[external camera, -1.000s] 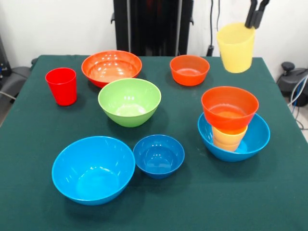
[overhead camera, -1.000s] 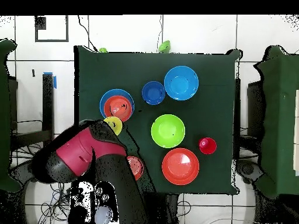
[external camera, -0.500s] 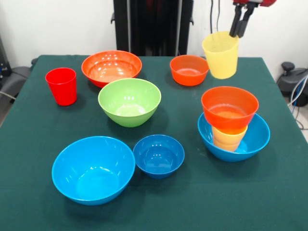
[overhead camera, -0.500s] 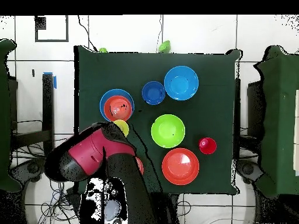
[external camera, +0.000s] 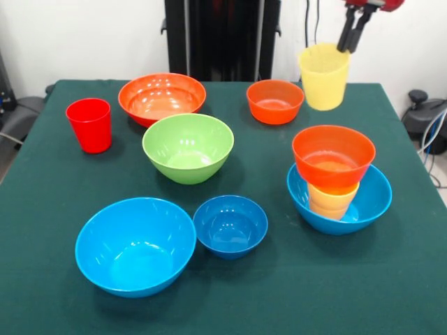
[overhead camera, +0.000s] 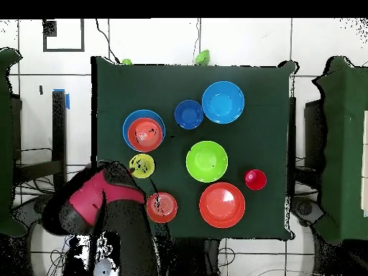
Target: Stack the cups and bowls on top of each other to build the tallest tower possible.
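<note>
Starting at nine o'clock in the front view, the red cup (external camera: 89, 123) stands upright near the green table's (external camera: 42, 209) edge. At seven o'clock sits a large light-blue bowl (external camera: 135, 245), with the small dark-blue bowl (external camera: 230, 225) just beside it. Up at eleven o'clock, the large orange bowl (external camera: 162, 97) sits behind the green bowl (external camera: 188, 147). A small orange bowl (external camera: 275, 101) sits at one o'clock. Over at three o'clock stands the tower (external camera: 338, 183): light-blue base bowl, yellow-orange nested cups, a small orange bowl on top. Behind it, the gripper (external camera: 351, 36) is clenched on the rim of the pale yellow cup (external camera: 324, 77), held clear of the table, nothing between cup and tower.
</note>
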### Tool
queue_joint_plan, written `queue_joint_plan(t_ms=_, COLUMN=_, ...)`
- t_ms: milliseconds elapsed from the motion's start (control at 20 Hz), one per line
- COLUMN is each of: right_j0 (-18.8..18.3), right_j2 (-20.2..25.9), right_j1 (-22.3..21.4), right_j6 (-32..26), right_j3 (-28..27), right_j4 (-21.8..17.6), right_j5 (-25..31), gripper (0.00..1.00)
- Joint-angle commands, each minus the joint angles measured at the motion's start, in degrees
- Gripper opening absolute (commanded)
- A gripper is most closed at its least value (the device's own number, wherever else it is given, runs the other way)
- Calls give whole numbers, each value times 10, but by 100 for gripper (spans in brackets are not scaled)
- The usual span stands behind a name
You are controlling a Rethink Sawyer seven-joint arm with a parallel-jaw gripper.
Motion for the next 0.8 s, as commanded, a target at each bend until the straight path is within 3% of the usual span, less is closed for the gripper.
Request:
queue_joint_plan(t_ms=50, right_j0=61, right_j2=-45, right_j1=0, right_j6=116, right_j3=-42, right_j4=-44, right_j5=65, gripper=0)
queue_joint_plan(t_ms=450, right_j0=124, right_j2=-90, right_j1=-6, right_j6=116, right_j3=-79, right_j4=-20, right_j5=110, gripper=0)
queue_joint_plan(t_ms=800, right_j0=167, right_j2=-139, right_j1=1, right_j6=154, right_j3=-109, right_j4=-51, right_j5=60, gripper=0)
